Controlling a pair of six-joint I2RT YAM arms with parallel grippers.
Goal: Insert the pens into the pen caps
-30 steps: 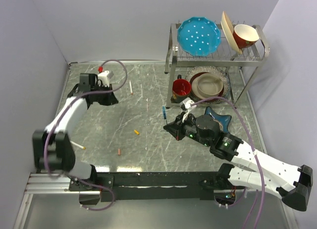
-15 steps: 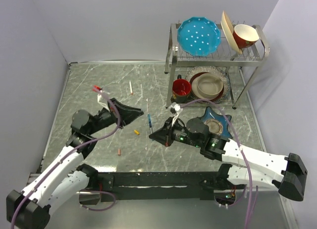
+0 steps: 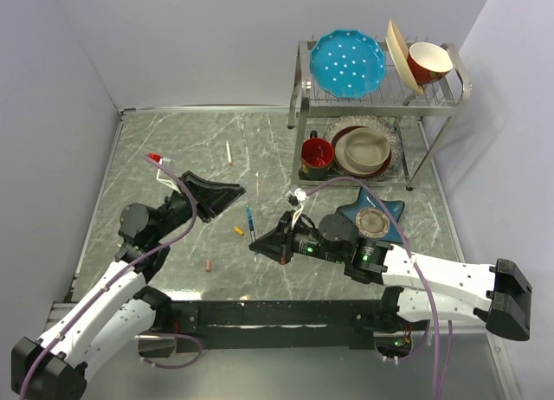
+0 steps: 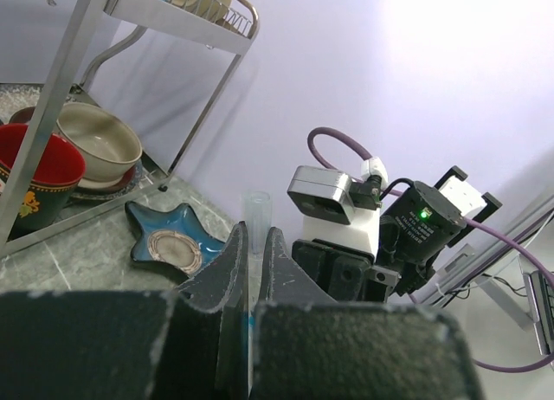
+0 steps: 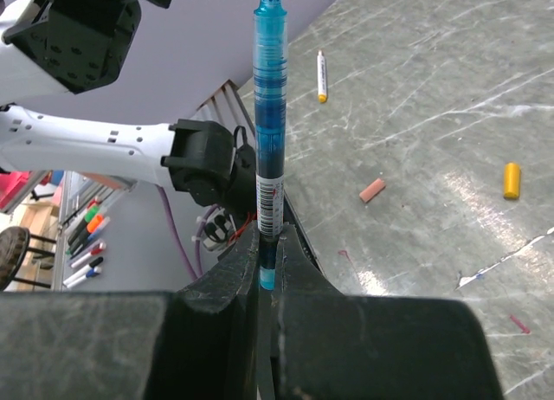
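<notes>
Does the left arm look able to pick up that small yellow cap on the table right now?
Probably not yet: the short yellow plastic cap lies uncovered near the left end effector, but that is shut on a clear plastic tube.

A translucent blue-teal pen (image 5: 267, 140) and a clear tubular cap (image 4: 256, 211) are held aloft; a thin white pen (image 3: 228, 151), a yellow-orange cap (image 3: 238, 231) and a salmon-pink cap (image 3: 209, 265) are laid flat.

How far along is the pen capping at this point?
Nothing looks capped yet. In hand: the right pincer grips the blue pen, and the left pincer holds a clear cap, the two not yet joined. Remaining: the yellow cap and pink cap lie loose on the table, apart from a white pen.
</notes>
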